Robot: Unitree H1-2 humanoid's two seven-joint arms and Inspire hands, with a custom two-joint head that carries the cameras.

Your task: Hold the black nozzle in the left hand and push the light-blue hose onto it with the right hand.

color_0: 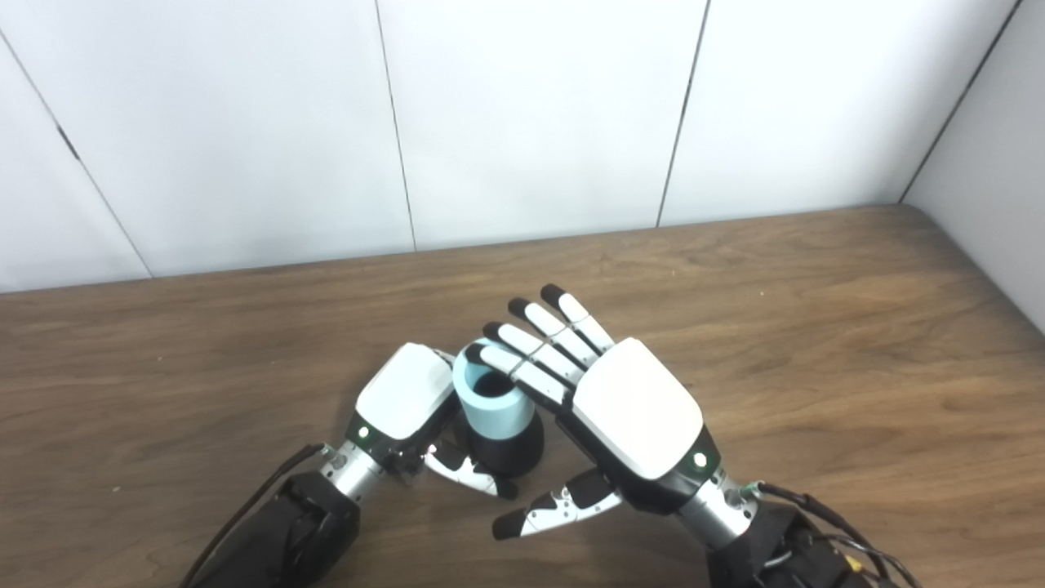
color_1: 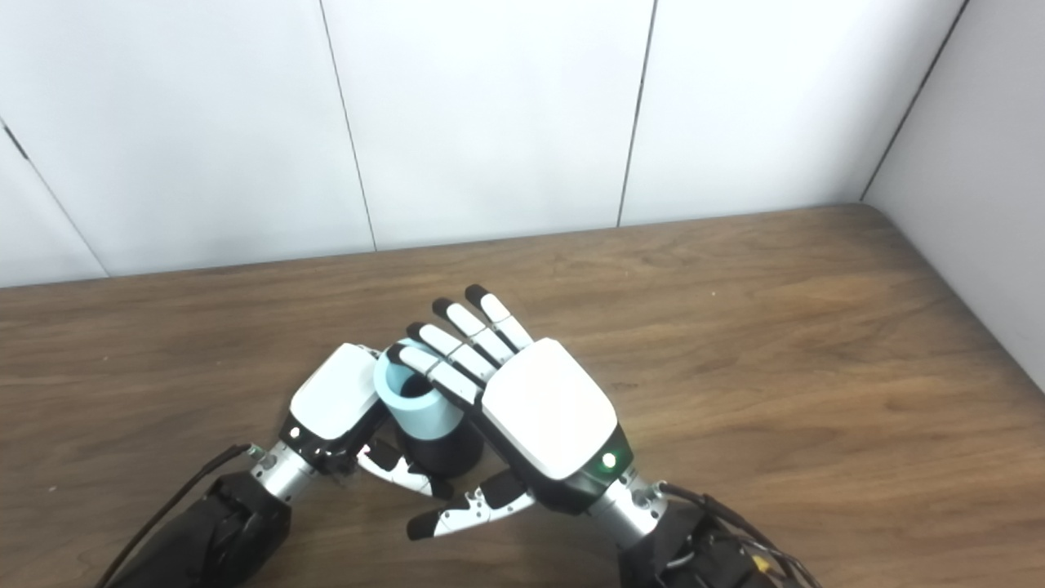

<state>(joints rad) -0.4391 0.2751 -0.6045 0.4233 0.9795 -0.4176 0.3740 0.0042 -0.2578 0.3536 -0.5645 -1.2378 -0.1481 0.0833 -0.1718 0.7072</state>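
Left eye view: left hand (color_0: 406,400) grips black nozzle (color_0: 508,451) with light-blue hose (color_0: 492,403) seated on it, right hand (color_0: 633,416) spread flat, fingers over the hose rim

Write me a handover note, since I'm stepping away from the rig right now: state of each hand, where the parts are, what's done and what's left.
Left hand: wrapped around the assembly from the left, thumb across the black nozzle at its base; it appears to be holding it.
Right hand: open, fingers extended, their tips over the rim of the light-blue hose; no grasp.
Parts: hose stands upright on top of the nozzle, near the front of the wooden table.
Done: hose is already on the nozzle.
Left: how deeply it is seated cannot be seen; probably press down once more, then release.
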